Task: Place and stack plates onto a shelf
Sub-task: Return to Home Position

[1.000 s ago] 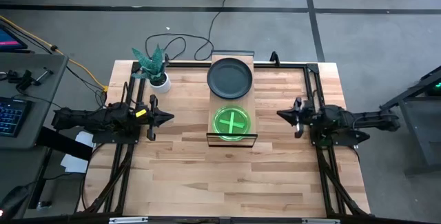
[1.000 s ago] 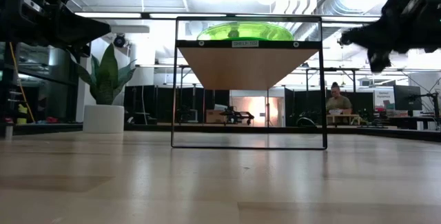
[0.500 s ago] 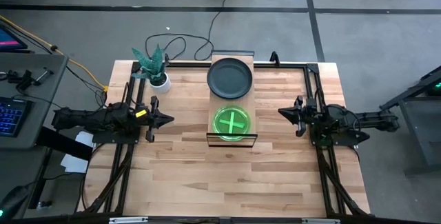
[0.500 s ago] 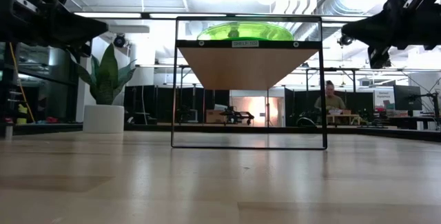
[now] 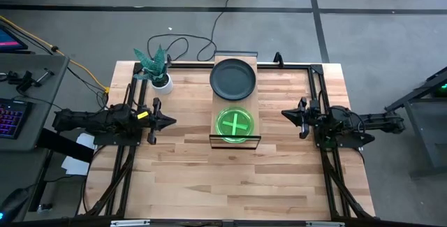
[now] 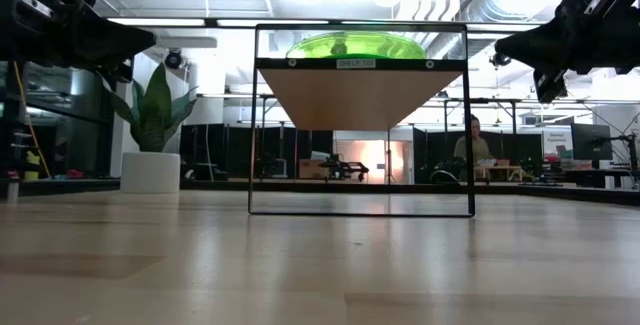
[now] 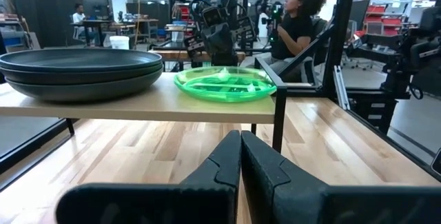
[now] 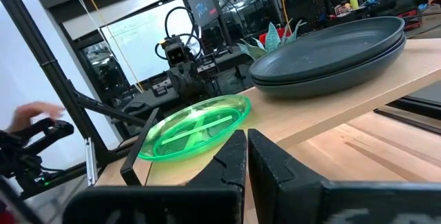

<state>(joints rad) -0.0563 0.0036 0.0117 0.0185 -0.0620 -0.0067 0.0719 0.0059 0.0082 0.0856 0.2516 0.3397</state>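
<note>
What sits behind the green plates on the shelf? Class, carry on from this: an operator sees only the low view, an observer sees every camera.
Observer: A dark grey stack of plates, at the far end of the shelf, apart from the green plates.
Operator: Is the left hand holding anything?
Observer: No. The left hand is shut and empty, off the shelf's left side.
Operator: And the right?
Observer: The right hand is shut and empty too, off the shelf's right side.

Both arms lie folded at opposite sides, left gripper (image 5: 170, 120) and right gripper (image 5: 286, 115) facing each other, fingers pressed together.
</note>
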